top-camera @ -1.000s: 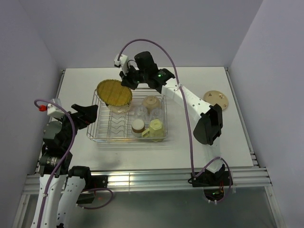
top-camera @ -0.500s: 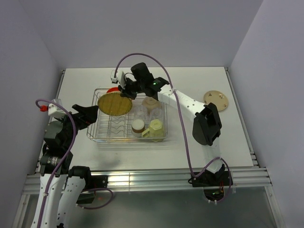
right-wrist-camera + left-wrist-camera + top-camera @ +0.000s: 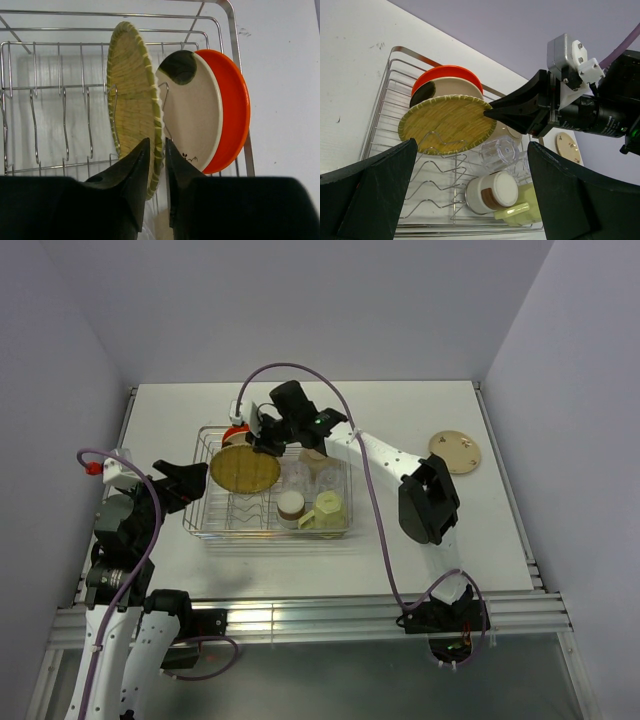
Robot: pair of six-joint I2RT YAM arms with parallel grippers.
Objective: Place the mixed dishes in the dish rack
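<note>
I am at the release of the woven plate [image 3: 131,95]. It sits in the far-left part of the rack [image 3: 245,508], in the divider slot just near of the cream plate [image 3: 192,115], with the orange plate [image 3: 232,110] behind that. My right fingers [image 3: 132,175] stand narrow, one on each side of its right rim. I cannot tell whether they bear on it or have let go.

The plate is round, so it has no long axis to speak of. It stands on edge with its plane running left to right across the rack. Its woven face points toward the near side and somewhat upward, so it is tilted rather than upright. I cannot tell whether its back touches the cream plate.

Next, I judge, the right fingers should spread enough to clear both faces. Then they should back off to the right along the plate's own plane, since a sideways drag could tip it out of the wires.

My left fingers [image 3: 375,190] hang wide and hold nothing, just beside the rack's left end.

One tan plate [image 3: 455,451] lies flat on the surface [image 3: 480,530] at the far right, well apart from the rack, and I take it as the next dish.
</note>
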